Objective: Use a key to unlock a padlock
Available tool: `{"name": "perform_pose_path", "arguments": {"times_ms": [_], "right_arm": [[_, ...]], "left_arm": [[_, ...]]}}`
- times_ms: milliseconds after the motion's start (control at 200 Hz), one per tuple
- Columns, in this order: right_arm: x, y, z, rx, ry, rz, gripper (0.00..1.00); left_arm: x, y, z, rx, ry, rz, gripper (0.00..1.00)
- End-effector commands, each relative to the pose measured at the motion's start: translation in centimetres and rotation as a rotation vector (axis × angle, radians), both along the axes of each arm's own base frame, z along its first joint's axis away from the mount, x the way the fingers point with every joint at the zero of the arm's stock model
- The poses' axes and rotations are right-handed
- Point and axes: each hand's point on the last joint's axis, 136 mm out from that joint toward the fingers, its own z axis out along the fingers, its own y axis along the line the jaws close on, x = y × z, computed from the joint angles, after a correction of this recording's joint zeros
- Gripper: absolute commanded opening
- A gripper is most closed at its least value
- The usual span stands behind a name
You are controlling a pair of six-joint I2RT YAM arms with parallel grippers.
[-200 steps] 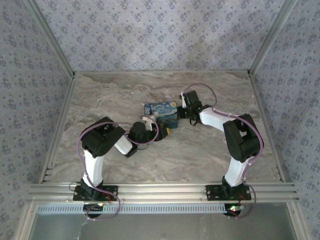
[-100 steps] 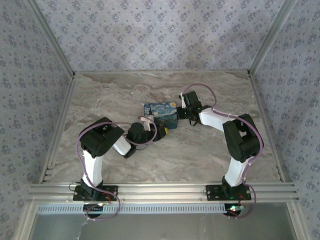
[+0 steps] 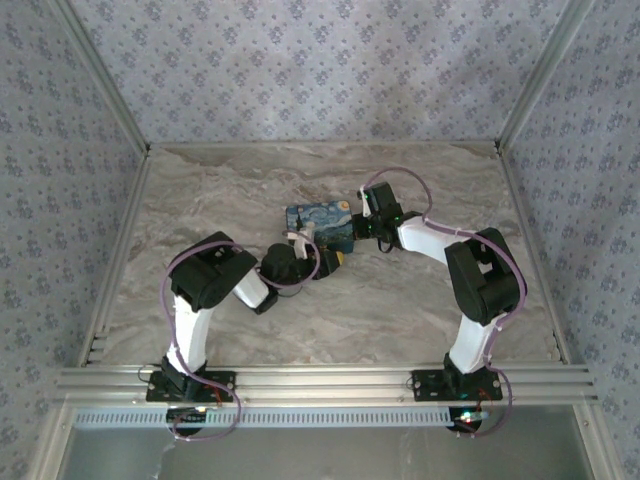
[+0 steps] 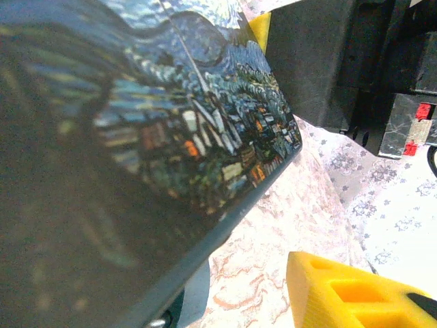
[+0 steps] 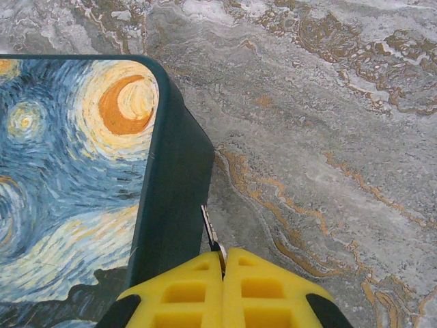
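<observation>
Right claw low, tight on probable key

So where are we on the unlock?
Done: right gripper is shut on what looks like the key, its thin blade beside the starry-night box. In hand: left gripper is at the box's near edge, grip unclear. Left: key into the padlock, turn, shackle open.

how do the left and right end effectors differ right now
The right end effector is shut, pinching a thin metal blade, likely the key; the left end effector has its jaws apart, its visible finger clear of the box. The right one sits at the box's right side, the left one at its near side. Both have yellow fingers, close to the box.
</observation>
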Motion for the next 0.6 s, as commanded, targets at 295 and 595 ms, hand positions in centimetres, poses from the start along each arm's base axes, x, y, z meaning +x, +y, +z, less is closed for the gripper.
{"name": "perform_pose_path", "arguments": {"times_ms": [295, 595], "right_arm": [[-1.2, 0.6, 0.1, 0.019, 0.015, 0.022, 0.0], [-1.3, 0.7, -0.1, 0.021, 0.017, 0.022, 0.0]], "left_arm": [[-1.3, 3.4, -5.5, 0.088, 0.191, 0.105, 0.46], [-1.8, 4.4, -6.2, 0.102, 0.212, 0.122, 0.38]]}}
